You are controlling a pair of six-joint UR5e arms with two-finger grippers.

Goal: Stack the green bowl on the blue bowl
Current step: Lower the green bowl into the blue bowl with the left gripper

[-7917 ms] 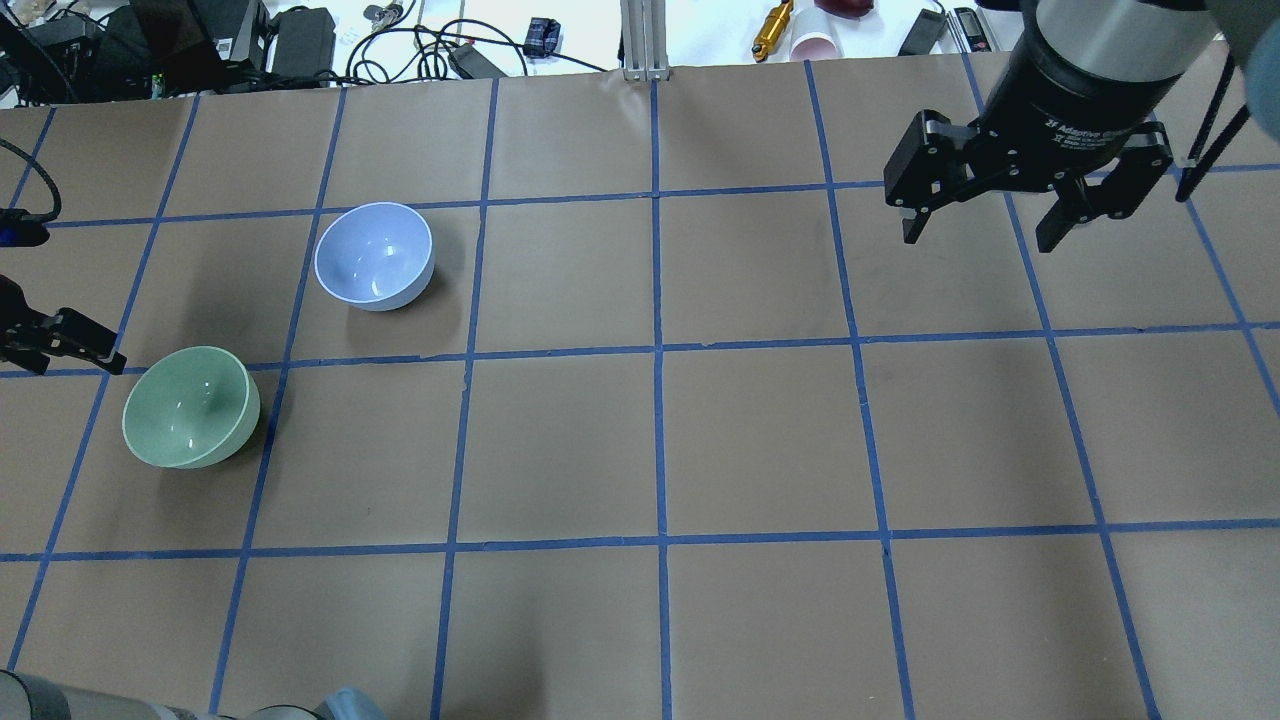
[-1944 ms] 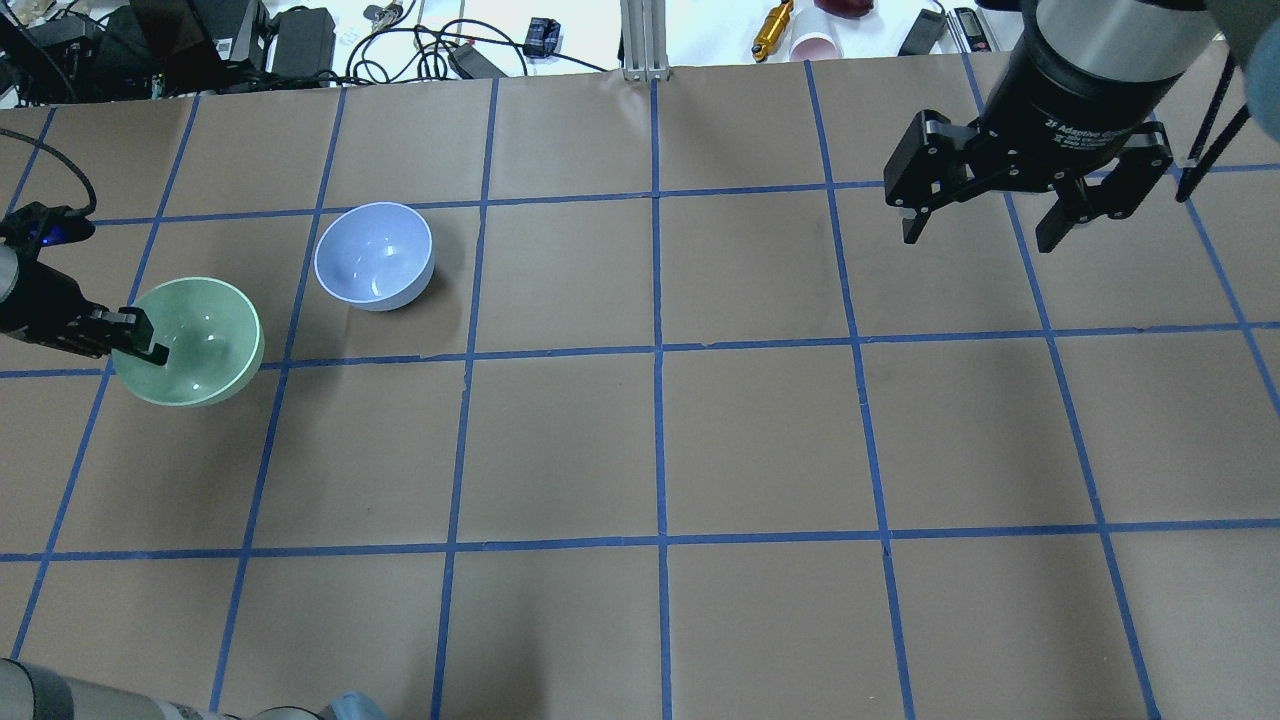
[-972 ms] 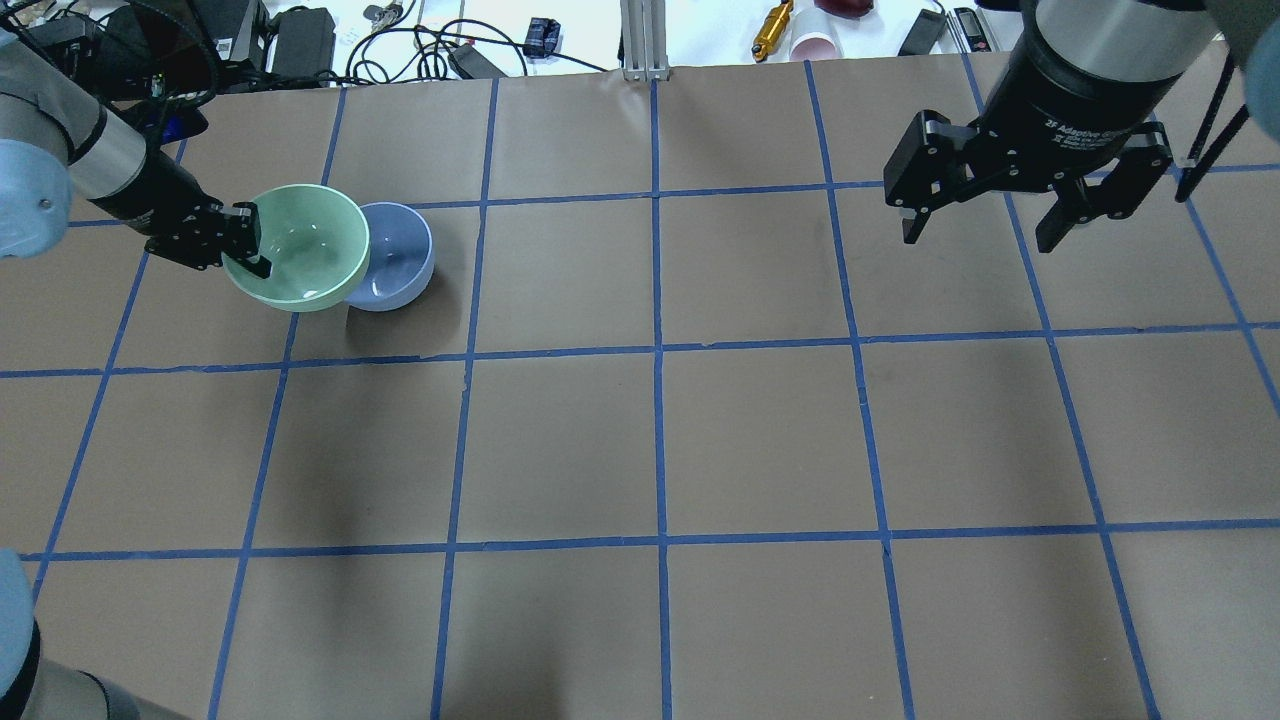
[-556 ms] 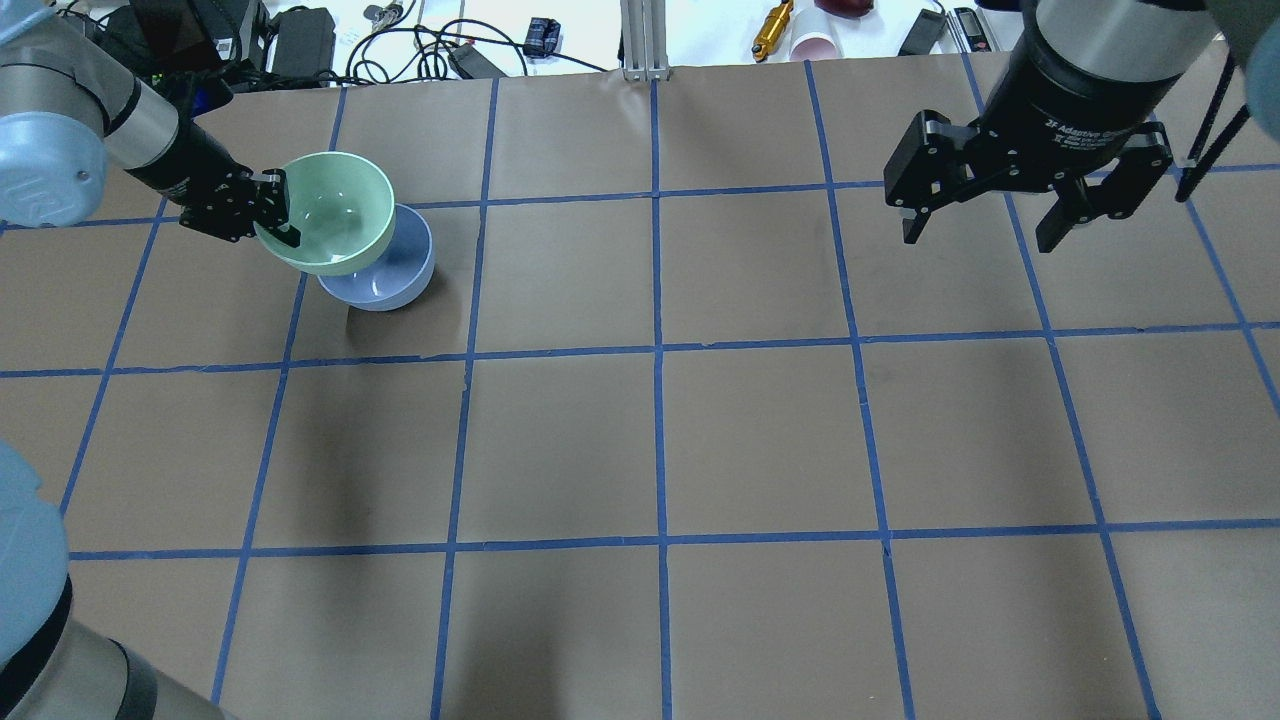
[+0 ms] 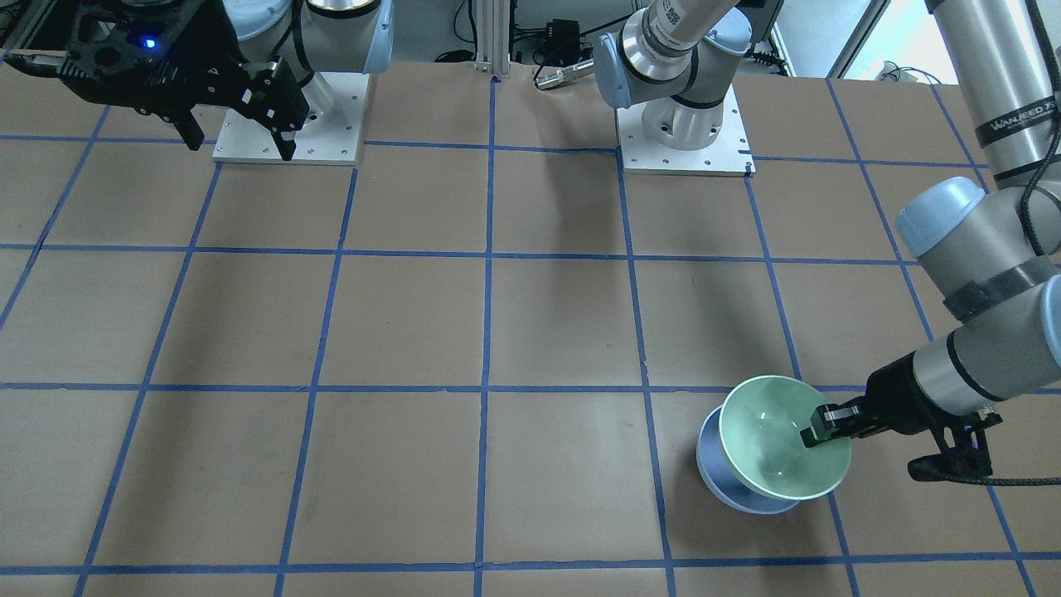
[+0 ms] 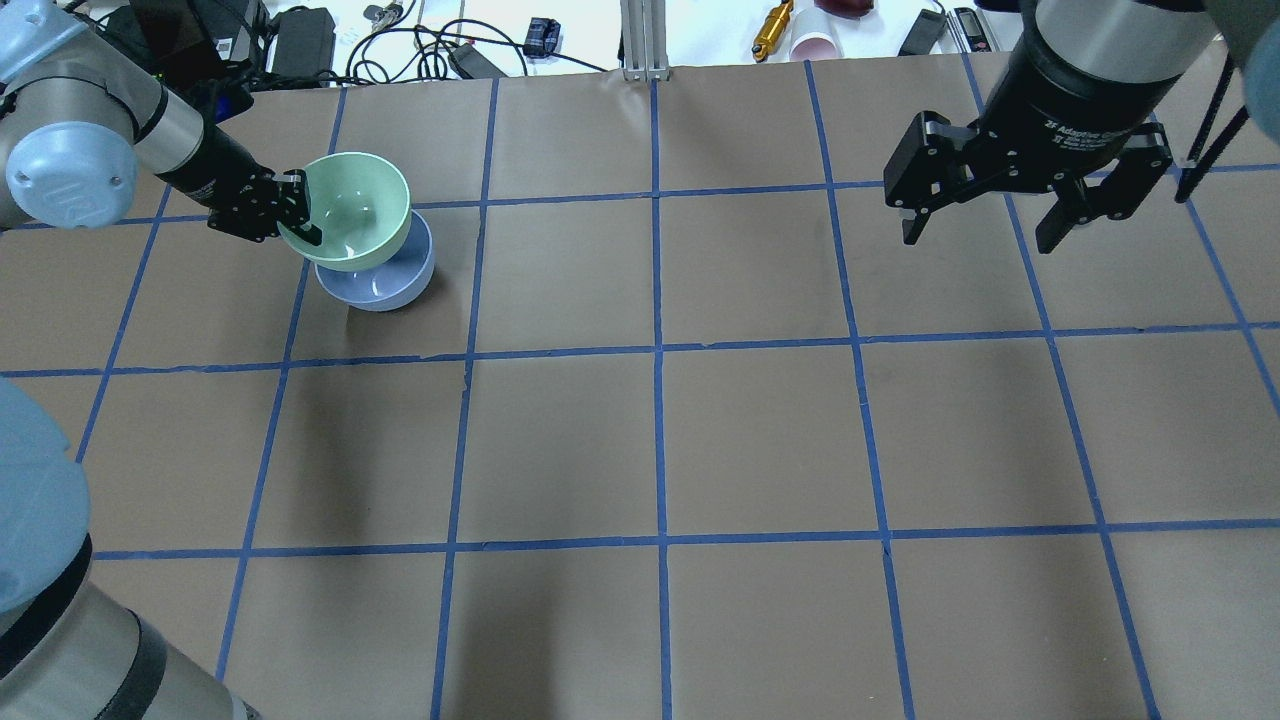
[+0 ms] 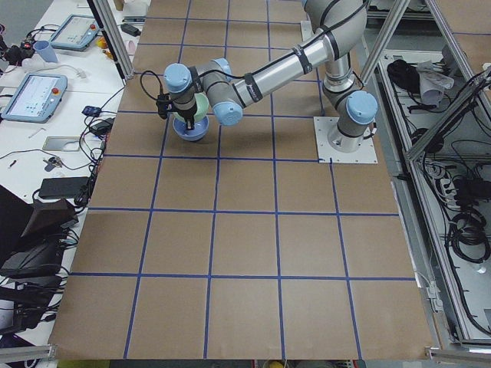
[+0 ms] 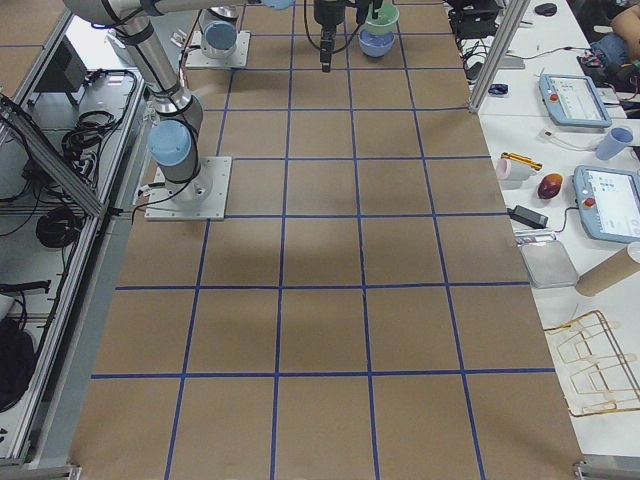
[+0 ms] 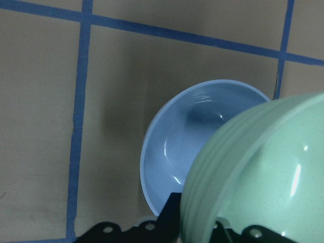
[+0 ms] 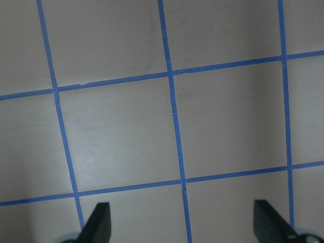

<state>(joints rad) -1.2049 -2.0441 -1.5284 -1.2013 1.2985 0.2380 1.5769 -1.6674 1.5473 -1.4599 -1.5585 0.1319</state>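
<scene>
The mint-green bowl hangs in the air over the periwinkle-blue bowl, which stands on the table at the far left. My left gripper is shut on the green bowl's left rim, one finger inside it. The front-facing view shows the green bowl tilted, covering most of the blue bowl, with the left gripper on its rim. In the left wrist view the green bowl hides part of the blue bowl. My right gripper is open and empty, high at the far right.
Brown paper with a blue tape grid covers the table. Cables, adapters and small tools lie beyond the far edge. The arm bases stand on white plates at the robot's side.
My left gripper lifted the green bowl from the near-left square and carried it away and right over the blue bowl. In the last half second it moved a little further right. The right arm stayed still.
</scene>
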